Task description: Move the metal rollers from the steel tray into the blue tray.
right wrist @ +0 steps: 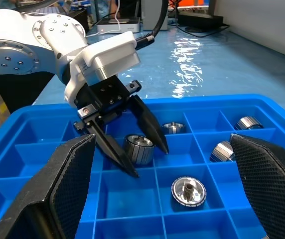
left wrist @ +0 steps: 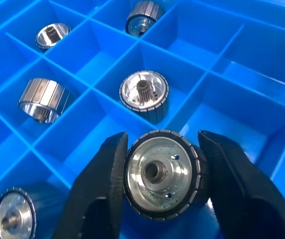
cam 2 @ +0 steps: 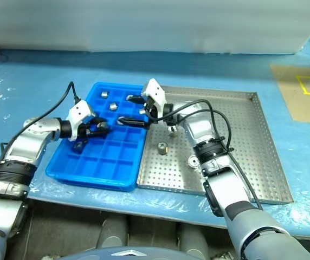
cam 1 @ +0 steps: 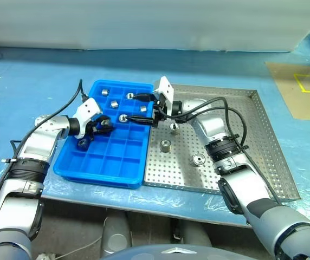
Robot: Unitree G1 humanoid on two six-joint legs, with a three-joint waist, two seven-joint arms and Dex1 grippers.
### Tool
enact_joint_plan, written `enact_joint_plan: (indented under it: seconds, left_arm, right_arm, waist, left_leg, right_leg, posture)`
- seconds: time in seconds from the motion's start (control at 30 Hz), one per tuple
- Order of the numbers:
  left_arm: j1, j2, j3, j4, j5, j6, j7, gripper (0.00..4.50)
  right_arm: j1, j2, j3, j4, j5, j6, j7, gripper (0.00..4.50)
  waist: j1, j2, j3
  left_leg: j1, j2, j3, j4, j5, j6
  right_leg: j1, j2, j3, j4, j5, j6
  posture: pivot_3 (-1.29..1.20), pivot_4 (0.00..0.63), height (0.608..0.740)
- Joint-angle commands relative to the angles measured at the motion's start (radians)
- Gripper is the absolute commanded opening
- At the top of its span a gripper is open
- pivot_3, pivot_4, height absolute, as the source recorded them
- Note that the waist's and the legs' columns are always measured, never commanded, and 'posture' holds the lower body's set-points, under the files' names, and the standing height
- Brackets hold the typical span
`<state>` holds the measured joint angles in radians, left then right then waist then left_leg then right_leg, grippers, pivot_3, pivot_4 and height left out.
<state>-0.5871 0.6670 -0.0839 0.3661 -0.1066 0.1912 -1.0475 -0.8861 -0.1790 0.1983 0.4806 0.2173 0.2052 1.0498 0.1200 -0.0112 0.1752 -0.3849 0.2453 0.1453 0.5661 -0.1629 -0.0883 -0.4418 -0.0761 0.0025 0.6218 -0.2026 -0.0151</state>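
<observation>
L gripper (left wrist: 160, 172) | fingers flank roller (left wrist: 161, 180), grip loosening? can't tell if still pinched | roller axis near upright, end face up, cell of blue tray (cam 1: 68, 162) just below | R gripper (right wrist: 157, 189) spread wide, empty | 3 rollers left behind R, steel tray (cam 1: 263, 157).

I can read no text, label, brand, number or sign on anything within my sight.
</observation>
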Motion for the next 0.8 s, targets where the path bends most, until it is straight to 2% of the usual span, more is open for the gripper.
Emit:
enact_joint_plan:
  seconds: [0.03,0.27,0.43,0.67,0.8]
  left_arm:
    - [-0.017,-0.009,-0.001,-0.01,0.002,-0.021,0.001,3.39]
    - [-0.076,-0.038,0.013,-0.049,-0.037,0.017,-0.026,3.39]
    - [-0.165,-0.113,0.023,-0.031,-0.097,0.051,-0.039,3.39]
    - [-0.364,-0.237,-0.035,0.295,-0.025,-0.113,-0.07,3.39]
    - [-0.468,-0.326,-0.063,0.484,0.013,-0.219,-0.099,3.39]
  right_arm:
    - [0.0,-0.004,-0.025,-0.066,0.018,0.008,-0.01,4.44]
    - [0.023,-0.021,-0.033,-0.114,0.026,0.041,-0.028,4.44]
    - [0.034,-0.037,-0.083,-0.155,0.062,0.096,-0.062,4.44]
    - [0.116,-0.112,-0.132,-0.32,0.067,0.171,-0.14,4.44]
    - [0.214,-0.168,-0.175,-0.473,0.078,0.239,-0.208,4.44]
  waist:
    - [0.0,0.0,0.0]
    - [0.002,0.0,0.0]
    - [-0.001,0.0,0.0]
    - [-0.032,0.0,0.0]
    - [-0.055,0.0,0.0]
  left_leg:
    - [0.0,0.0,0.0,0.0,0.0,0.0]
    - [-0.001,0.0,0.0,0.0,0.0,0.0]
    - [-0.001,-0.001,0.001,0.0,0.0,0.0]
    - [0.0,-0.002,0.001,0.0,0.0,0.0]
    - [0.0,-0.003,0.001,0.0,0.0,0.001]
  right_leg:
    - [0.0,0.0,0.0,0.0,0.0,0.0]
    - [0.0,0.0,0.0,-0.001,0.0,0.0]
    - [0.0,0.0,0.0,0.0,0.0,0.0]
    - [0.001,0.001,0.002,-0.002,0.0,0.0]
    - [0.002,0.001,0.004,-0.003,0.001,0.001]
  posture:
    - [0.11,0.15,0.74]
    - [0.07,0.15,0.74]
    - [-0.01,0.15,0.74]
    - [-0.18,0.15,0.74]
    - [-0.36,0.15,0.74]
